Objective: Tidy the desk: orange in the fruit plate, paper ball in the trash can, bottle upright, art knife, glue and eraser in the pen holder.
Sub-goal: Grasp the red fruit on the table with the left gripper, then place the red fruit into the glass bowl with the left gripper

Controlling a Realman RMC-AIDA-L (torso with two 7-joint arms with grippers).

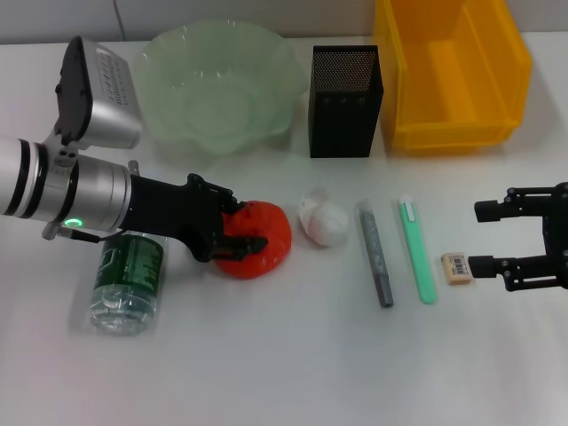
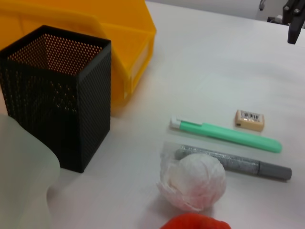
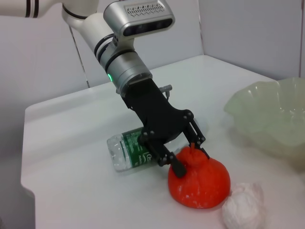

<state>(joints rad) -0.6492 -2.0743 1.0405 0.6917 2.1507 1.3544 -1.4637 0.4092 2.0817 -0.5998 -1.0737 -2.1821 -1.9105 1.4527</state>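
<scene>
The orange (image 1: pixel 266 235) sits on the table at centre left, also seen in the right wrist view as the orange (image 3: pixel 200 183). My left gripper (image 1: pixel 247 226) is closing, its fingers (image 3: pixel 178 167) spread over the orange's top and near side. The bottle (image 1: pixel 129 284) lies on its side under the left arm. The paper ball (image 1: pixel 324 220), grey glue stick (image 1: pixel 374 253), green art knife (image 1: pixel 417 260) and eraser (image 1: pixel 458 268) lie in a row to the right. My right gripper (image 1: pixel 484 237) stands open just right of the eraser. At the back stand the fruit plate (image 1: pixel 217 84), the pen holder (image 1: pixel 344 99) and the trash can (image 1: pixel 453 71).
The fruit plate, pen holder and trash can hold nothing that I can see. In the left wrist view the pen holder (image 2: pixel 57 95) stands close to the trash can (image 2: pixel 136 28), with the paper ball (image 2: pixel 193 181) in front.
</scene>
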